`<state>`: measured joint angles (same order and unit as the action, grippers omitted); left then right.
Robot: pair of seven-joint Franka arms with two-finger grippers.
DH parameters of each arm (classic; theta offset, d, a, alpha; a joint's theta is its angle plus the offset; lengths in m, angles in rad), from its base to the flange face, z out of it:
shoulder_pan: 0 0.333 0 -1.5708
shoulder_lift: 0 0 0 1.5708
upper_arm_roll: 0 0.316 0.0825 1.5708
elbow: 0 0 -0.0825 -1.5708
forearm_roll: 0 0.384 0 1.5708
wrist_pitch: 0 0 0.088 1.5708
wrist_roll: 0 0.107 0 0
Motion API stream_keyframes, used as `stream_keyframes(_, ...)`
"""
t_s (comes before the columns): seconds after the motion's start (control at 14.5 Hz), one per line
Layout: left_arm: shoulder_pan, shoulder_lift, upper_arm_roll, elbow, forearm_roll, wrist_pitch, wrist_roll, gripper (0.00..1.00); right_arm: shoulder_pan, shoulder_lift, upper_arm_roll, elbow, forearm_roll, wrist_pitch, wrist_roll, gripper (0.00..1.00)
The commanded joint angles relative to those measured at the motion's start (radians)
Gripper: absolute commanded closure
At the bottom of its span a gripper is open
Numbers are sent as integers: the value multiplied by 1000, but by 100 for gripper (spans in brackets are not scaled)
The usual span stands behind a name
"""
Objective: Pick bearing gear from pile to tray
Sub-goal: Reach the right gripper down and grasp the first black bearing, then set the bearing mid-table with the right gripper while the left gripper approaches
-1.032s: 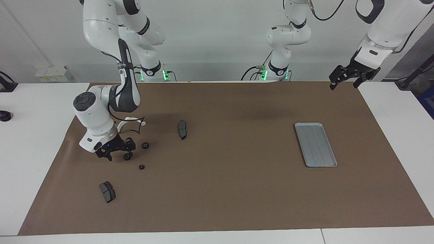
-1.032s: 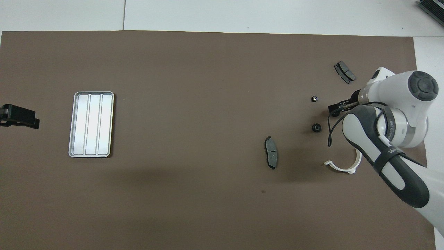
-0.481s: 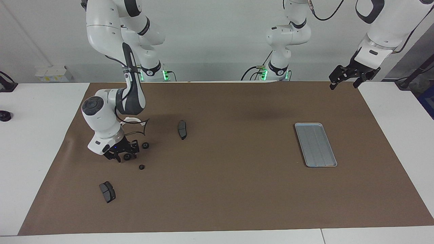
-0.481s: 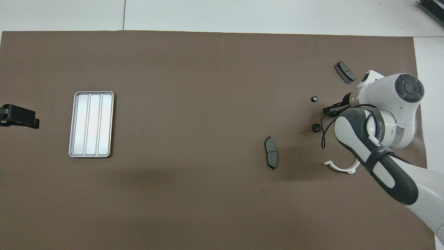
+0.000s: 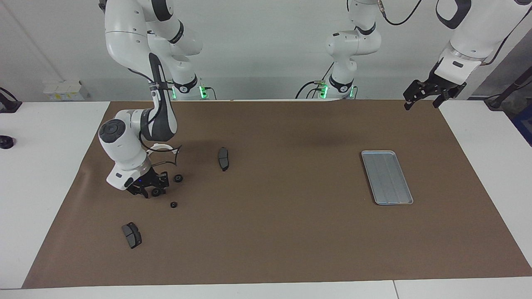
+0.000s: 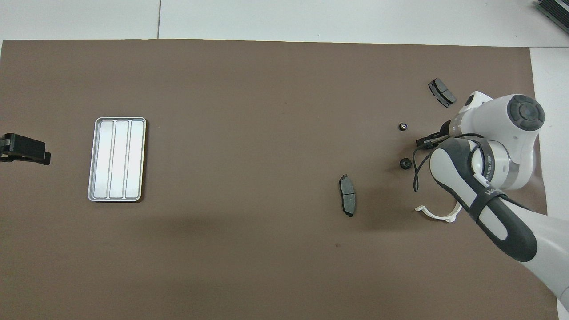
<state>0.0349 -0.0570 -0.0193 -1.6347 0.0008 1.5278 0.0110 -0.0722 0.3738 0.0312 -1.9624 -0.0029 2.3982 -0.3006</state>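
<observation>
The pile lies at the right arm's end of the brown mat. It holds three small black gears, two dark brake pads and a white half-ring bracket point(image 5: 160, 147). My right gripper point(image 5: 153, 187) is down at the mat, right at one gear point(image 5: 156, 192); the overhead view hides this gear under the gripper point(image 6: 426, 142). Two other gears point(image 5: 178, 178) point(image 5: 173, 204) lie loose close by, and show in the overhead view point(image 6: 405, 164) point(image 6: 402, 126). The silver tray point(image 5: 386, 177) lies bare toward the left arm's end. My left gripper point(image 5: 420, 99) waits open, raised over the mat's edge.
One brake pad point(image 5: 223, 158) lies toward the mat's middle; another point(image 5: 131, 235) lies farther from the robots than the gears. The bracket point(image 6: 438, 214) lies under the right arm's forearm. A wide stretch of bare mat point(image 5: 291, 187) separates pile and tray.
My right gripper came down a little at the gear and barely moved sideways. The gear, the other parts and the left arm stayed put.
</observation>
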Motion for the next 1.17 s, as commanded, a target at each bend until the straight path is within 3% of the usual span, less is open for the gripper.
stream_keyframes(0.0,5,-30,-2,-33,7,-2,7,0,-14,-9,6,-16,0,-7,-31,42)
stream_keyframes(0.07,5,-30,-2,-33,7,-2,7,0,-14,-9,6,-18,0,-2,-31,52)
stream_keyframes(0.21,5,-32,-2,-33,7,-2,7,0,-12,-9,6,-18,0,2,-20,100)
stream_keyframes(0.41,5,-30,-2,-33,7,-3,6,0,-9,-10,6,-3,0,-13,-9,100)
stream_keyframes(0.62,5,-32,-2,-33,7,-2,7,0,9,-55,12,57,1,-132,139,100)
stream_keyframes(0.89,5,-30,-2,-33,7,-2,6,0,168,-66,12,207,1,-281,468,100)
stream_keyframes(1.1,5,-32,-2,-33,7,-2,6,0,313,-58,12,221,20,-225,657,100)
